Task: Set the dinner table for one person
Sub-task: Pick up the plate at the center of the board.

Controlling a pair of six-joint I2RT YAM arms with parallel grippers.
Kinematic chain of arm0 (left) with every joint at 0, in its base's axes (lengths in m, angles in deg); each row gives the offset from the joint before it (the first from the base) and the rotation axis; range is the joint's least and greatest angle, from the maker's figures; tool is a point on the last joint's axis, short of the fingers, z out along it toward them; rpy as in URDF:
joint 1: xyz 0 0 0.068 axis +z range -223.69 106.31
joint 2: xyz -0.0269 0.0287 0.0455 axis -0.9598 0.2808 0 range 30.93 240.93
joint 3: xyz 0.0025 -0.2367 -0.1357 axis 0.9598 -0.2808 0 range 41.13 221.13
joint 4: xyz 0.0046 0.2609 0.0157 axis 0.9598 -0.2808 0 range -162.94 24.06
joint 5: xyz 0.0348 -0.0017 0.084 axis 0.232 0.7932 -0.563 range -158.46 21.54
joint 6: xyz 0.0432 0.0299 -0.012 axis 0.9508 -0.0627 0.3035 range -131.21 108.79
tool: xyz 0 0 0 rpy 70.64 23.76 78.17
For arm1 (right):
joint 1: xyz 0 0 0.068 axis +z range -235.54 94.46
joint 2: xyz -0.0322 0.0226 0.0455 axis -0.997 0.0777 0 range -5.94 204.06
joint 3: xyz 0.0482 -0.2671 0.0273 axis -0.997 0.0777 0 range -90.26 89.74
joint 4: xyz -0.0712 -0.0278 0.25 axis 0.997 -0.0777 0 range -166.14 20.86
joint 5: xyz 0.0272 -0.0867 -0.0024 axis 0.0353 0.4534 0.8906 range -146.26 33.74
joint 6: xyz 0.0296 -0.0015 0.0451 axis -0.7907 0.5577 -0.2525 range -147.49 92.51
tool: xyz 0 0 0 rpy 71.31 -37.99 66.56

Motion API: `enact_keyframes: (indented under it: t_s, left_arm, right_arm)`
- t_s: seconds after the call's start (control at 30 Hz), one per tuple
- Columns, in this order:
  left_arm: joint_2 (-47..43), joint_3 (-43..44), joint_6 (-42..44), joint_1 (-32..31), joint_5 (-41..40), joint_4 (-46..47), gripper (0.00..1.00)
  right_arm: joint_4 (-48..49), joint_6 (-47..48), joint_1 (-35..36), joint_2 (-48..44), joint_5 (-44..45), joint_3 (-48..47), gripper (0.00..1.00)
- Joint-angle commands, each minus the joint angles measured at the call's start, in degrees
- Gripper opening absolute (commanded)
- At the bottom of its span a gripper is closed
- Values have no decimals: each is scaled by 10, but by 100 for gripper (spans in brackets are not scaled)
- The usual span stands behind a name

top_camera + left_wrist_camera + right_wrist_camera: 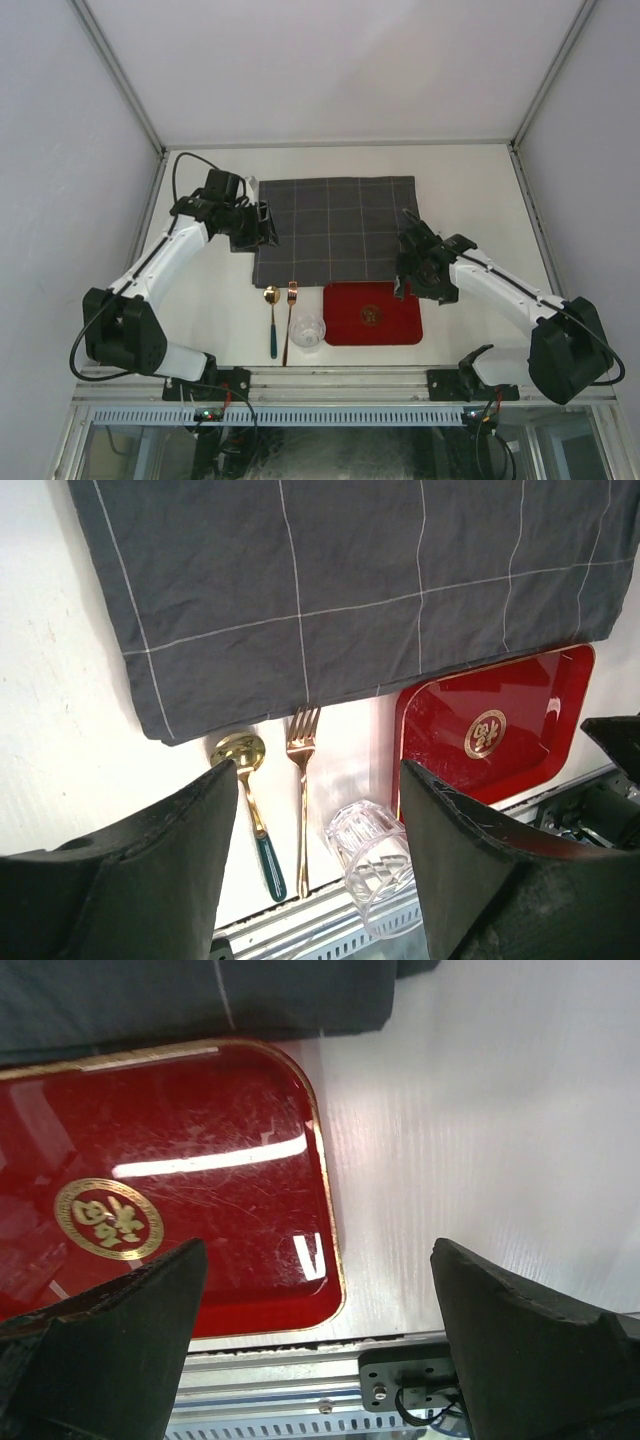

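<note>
Hovering with jaws apart, the right gripper (pixel 404 278) is over the right end of a red tray (pixel 372 313). The tray lies by the near edge of the off-white counter (pixel 470 190) that spans beneath both arms, its long side along that edge. The left gripper (pixel 266 228), also spread, hangs at the left edge of a grey cloth (pixel 335 230). The spoon (pixel 272 320), fork (pixel 289 320) and glass (pixel 307 331) lie nearer this arm.

Dark grey cloth (pixel 335 228), thin pale checks; red tray (pixel 345 322), gold rim and emblem; gold spoon (pixel 272 322), teal handle; copper fork (pixel 289 325); off-white tabletop (pixel 470 200).
</note>
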Motion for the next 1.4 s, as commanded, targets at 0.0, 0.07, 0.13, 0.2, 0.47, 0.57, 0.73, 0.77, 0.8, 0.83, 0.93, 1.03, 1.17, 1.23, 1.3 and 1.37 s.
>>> enact_keyframes:
  t_s: [0.0, 0.07, 0.13, 0.2, 0.47, 0.57, 0.73, 0.77, 0.8, 0.83, 0.93, 1.03, 1.17, 1.23, 1.3, 1.37]
  left_arm:
    - [-46, -11, 2, 2, -12, 27, 70]
    - [-49, -14, 3, 1, -10, 27, 69]
    - [-52, -17, 3, 1, -11, 28, 69]
    - [-55, -20, 3, 1, -11, 29, 69]
    - [-67, -25, 4, -2, -14, 24, 62]
    - [-70, -27, 3, -2, -16, 20, 55]
    - [-77, -29, 0, -4, -18, 19, 46]
    - [-77, -29, 0, -4, -19, 18, 44]
    - [-78, -29, 0, -4, -20, 16, 43]
    - [-79, -28, 1, -4, -21, 15, 41]
    - [-80, -28, 1, -5, -23, 12, 37]
    - [-82, -29, 1, -5, -24, 11, 34]
    - [-82, -31, 1, -4, -25, 9, 33]
    - [-81, -31, 1, -4, -25, 9, 32]
    - [-80, -31, 0, -5, -25, 10, 31]
    - [-79, -32, 0, -5, -25, 10, 31]
  right_arm:
    - [40, -27, 10, -19, -16, 38, 92]
    - [49, -34, 15, -19, -21, 52, 87]
    - [58, -39, 22, -18, -21, 65, 84]
    - [64, -43, 25, -18, -20, 75, 81]
    - [82, -44, 33, -8, -17, 89, 56]
    - [86, -42, 35, 3, -15, 90, 52]
    - [98, -38, 37, 22, -10, 93, 48]
    - [101, -36, 37, 27, -5, 92, 48]
    - [103, -34, 36, 33, -2, 93, 47]
    - [106, -32, 35, 39, -1, 93, 47]
    - [117, -28, 34, 56, -2, 93, 43]
    - [123, -24, 34, 68, -2, 93, 38]
    - [122, -19, 29, 74, -2, 93, 26]
    - [121, -18, 28, 75, -1, 92, 20]
    - [119, -18, 27, 74, -2, 93, 15]
    - [116, -19, 27, 73, 0, 93, 5]
